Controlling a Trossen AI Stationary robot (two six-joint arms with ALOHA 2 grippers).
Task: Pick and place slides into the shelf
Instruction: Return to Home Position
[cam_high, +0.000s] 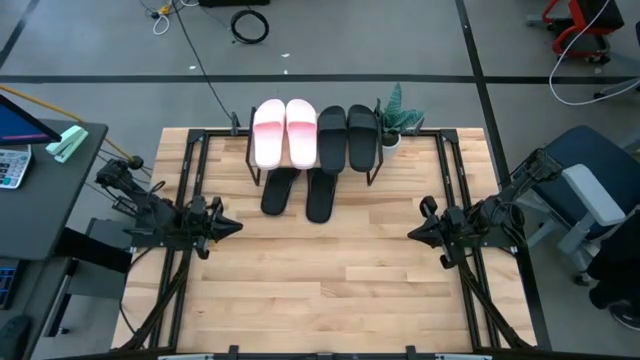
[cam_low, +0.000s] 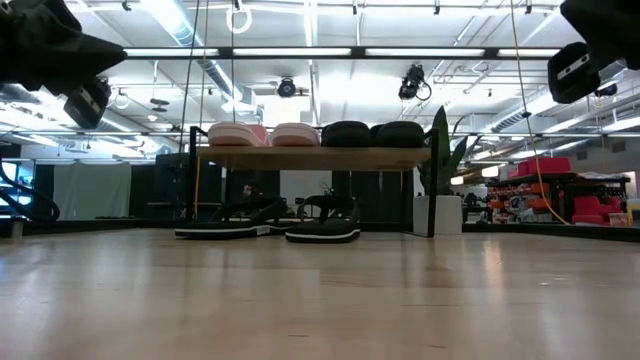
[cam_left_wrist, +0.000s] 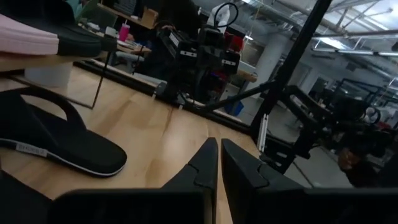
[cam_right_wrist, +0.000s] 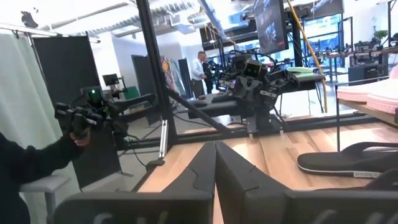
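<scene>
Both claws pinched closed, holding nothing.
Ahead, between left gripper (cam_high: 232, 226) and right gripper (cam_high: 414, 233), stands the low wood-plank shelf (cam_low: 310, 157) on black legs: pale pink slides (cam_high: 285, 132) and black slides (cam_high: 346, 136) on top, another black pair (cam_high: 300, 192) underneath.

Six slides (cam_high: 300, 133) in all, two pink and four black, plus one shelf (cam_low: 310, 158) and one plant (cam_high: 400, 115).

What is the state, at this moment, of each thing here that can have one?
pink slides: two, lying on top of the shelf.
upper black slides: two, on the shelf top beside the pink ones.
lower black slides: two, on the table under the shelf.
left gripper: shut, empty.
right gripper: shut, empty.
</scene>
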